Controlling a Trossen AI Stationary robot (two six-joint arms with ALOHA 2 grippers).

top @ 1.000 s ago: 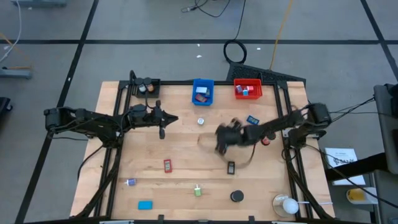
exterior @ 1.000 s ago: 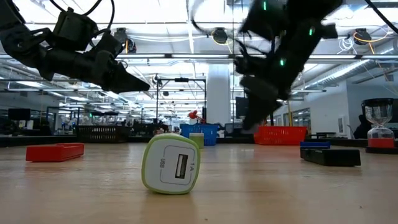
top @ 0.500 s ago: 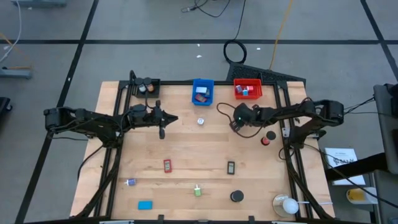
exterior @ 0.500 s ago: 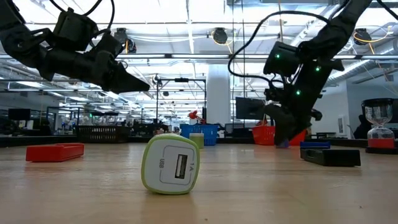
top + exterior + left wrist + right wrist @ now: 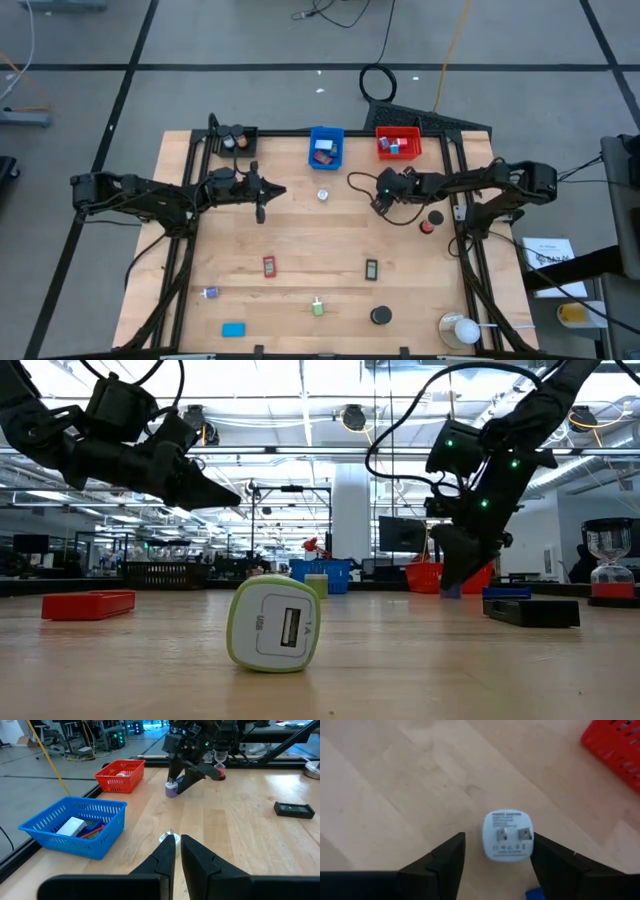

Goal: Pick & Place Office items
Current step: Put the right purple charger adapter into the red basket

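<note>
A small pale lavender plug adapter (image 5: 507, 836) stands on the wood, prongs up, in front of the red bin (image 5: 398, 143). My right gripper (image 5: 497, 837) is open and slants down over it, one finger on each side. The adapter also shows in the left wrist view (image 5: 171, 787) and the low view (image 5: 453, 590). My left gripper (image 5: 177, 842) hovers shut above the table's far left middle (image 5: 262, 212), with a small white and green plug charger on the table beyond its fingertips. Other office items lie scattered toward the near edge. My right gripper's fingers come from above, slanting down, on either side of the adapter. A clear gap shows beside one finger (image 5: 451, 851). The other finger (image 5: 545, 851) lies right at the adapter's edge, and I cannot tell whether it touches. The adapter rests on the table.
The blue bin (image 5: 325, 147) and black bin (image 5: 235, 140) line the far edge. A red block (image 5: 269, 266), black block (image 5: 371, 269), green charger (image 5: 317, 307), black disc (image 5: 380, 316), blue block (image 5: 233, 329) and hourglass with red sand (image 5: 427, 226) lie about. A white object in a clear holder (image 5: 460, 328) stands near right.
My right gripper has swept from the middle of the table toward the far right, to just in front of the red bin, sinking a little. Over the last half second it has stayed there, above the adapter standing on the table.
</note>
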